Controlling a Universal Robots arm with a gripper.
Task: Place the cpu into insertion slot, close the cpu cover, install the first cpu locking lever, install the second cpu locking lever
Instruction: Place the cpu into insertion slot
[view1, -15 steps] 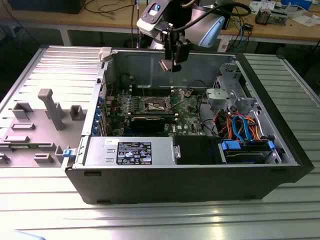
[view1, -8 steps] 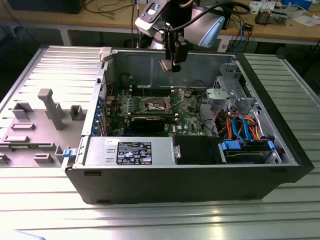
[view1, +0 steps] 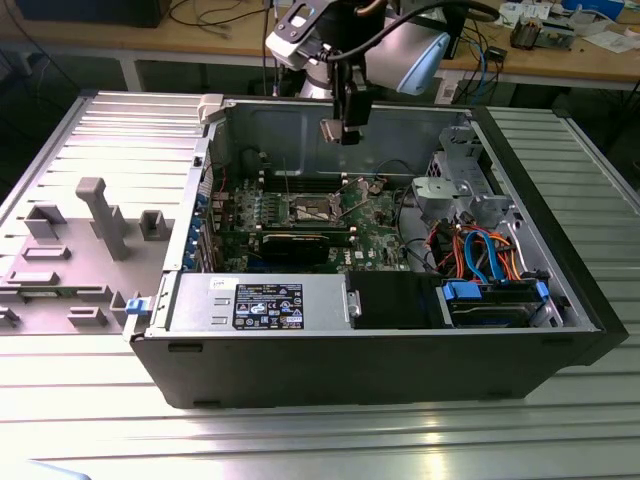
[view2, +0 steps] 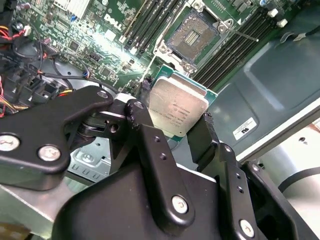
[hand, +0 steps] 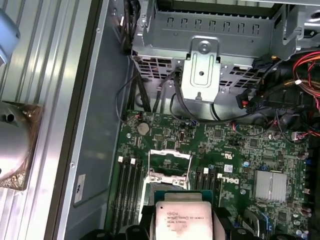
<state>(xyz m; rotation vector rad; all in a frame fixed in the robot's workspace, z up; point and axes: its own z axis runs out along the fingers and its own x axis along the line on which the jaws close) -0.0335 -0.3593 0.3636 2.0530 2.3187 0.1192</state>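
End effector pinching the cpu by opposite edges; cpu suspended above, clear of, the uncovered insertion slot.

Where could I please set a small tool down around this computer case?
The ribbed table is bare on the case's near side in the exterior view. Inside it is crowded: cables, drive cage and board, with the hand holding the cpu above.

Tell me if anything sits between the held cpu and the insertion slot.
Nothing visible does. The gripper holds the cpu by its edges, and in the second wrist view the insertion slot lies beyond it with its contact field exposed and only open air between them.
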